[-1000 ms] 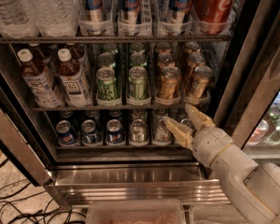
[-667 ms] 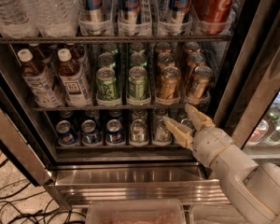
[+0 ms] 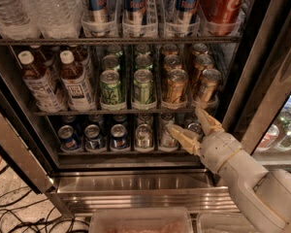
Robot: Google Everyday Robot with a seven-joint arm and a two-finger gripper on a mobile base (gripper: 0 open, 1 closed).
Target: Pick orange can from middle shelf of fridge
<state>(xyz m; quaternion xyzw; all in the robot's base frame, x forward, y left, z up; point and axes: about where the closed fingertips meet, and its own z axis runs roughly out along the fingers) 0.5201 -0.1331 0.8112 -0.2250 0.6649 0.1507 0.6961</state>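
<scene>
Nearest: clear plastic bin seen at bottom edge, cables on floor at left. Arm is extended from lower right. Gripper is positioned at the fridge opening, in front of the bottom shelf's right end, just under the middle shelf edge. Jaws are spread, nothing held. Orange can is seated at the front of its lane on the middle shelf, just above the gripper, untouched; a second orange lane is seen to its right, green cans to its left, bottles further left. Red cola can sits on the top shelf.
</scene>
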